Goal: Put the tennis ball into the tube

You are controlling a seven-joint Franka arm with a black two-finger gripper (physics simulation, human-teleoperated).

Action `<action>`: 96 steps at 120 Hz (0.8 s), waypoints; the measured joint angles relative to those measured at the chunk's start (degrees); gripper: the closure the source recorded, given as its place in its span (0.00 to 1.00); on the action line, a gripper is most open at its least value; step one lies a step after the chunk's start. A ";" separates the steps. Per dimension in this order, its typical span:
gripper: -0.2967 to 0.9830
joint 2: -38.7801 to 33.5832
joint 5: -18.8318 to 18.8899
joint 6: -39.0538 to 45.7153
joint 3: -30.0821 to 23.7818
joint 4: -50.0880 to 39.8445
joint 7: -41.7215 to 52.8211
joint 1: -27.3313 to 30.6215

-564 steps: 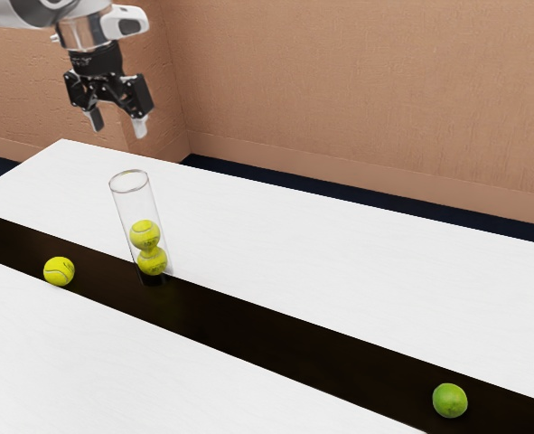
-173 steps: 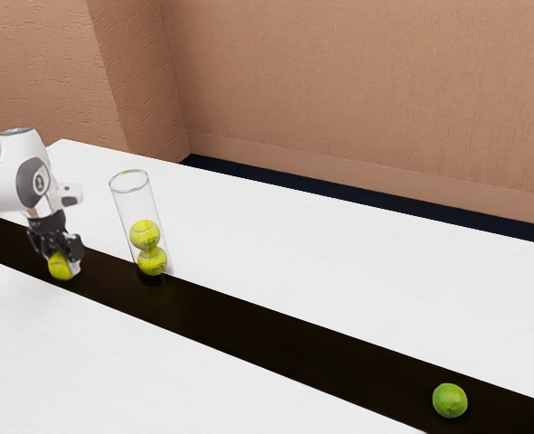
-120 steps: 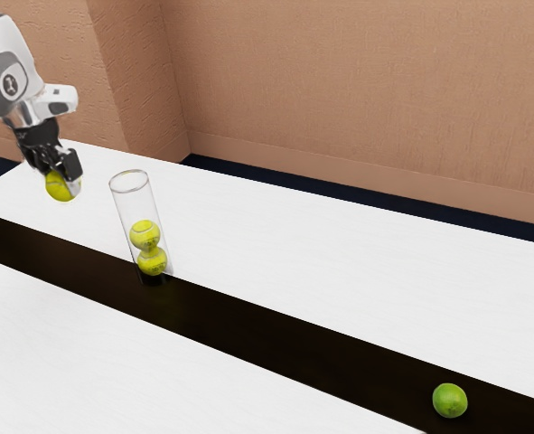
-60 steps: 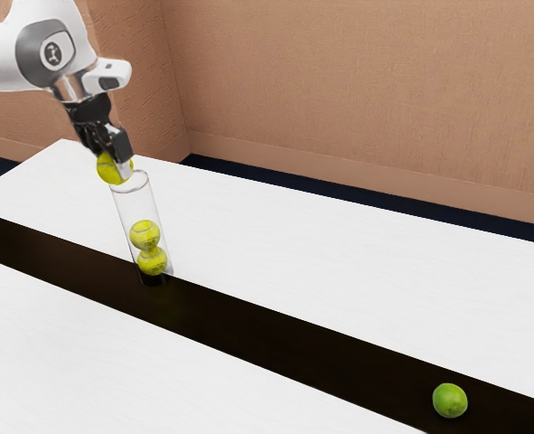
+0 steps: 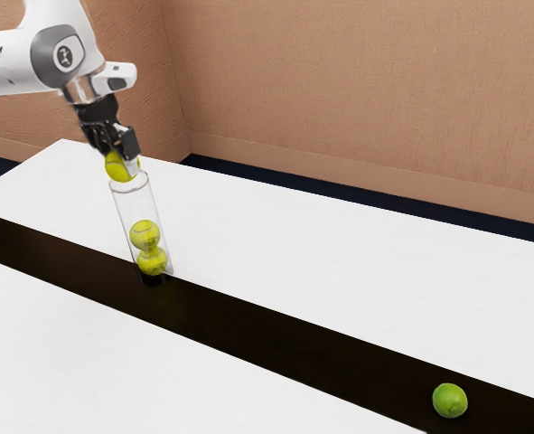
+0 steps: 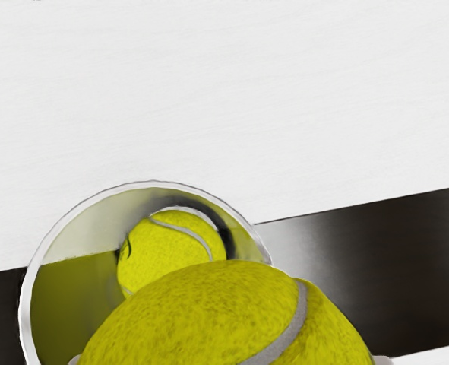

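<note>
Tan, textured walls (image 5: 357, 90) rise behind one white table (image 5: 330, 262) crossed by one dark stripe (image 5: 248, 327). From left to right in the exterior view, one robot arm (image 5: 18, 63) reaches in, and its one black gripper (image 5: 124, 165) has two fingers closed around one yellow tennis ball (image 5: 116, 168), held just above the rim of one clear, upright tube (image 5: 135, 203). Inside the tube are two more tennis balls (image 5: 145, 236), one atop the other. Well apart, toward the exterior view's right, sits one green lime (image 5: 450, 400) on the stripe
</note>
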 joint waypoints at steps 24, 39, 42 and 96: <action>0.49 3.22 0.19 0.00 0.50 2.75 -0.54 -0.04; 0.39 4.01 0.21 -0.08 0.48 3.65 -0.72 -0.03; 0.37 4.04 0.20 -0.10 0.47 3.70 -0.75 -0.02; 0.25 -11.45 2.82 -4.11 -1.85 -5.36 -5.67 -4.44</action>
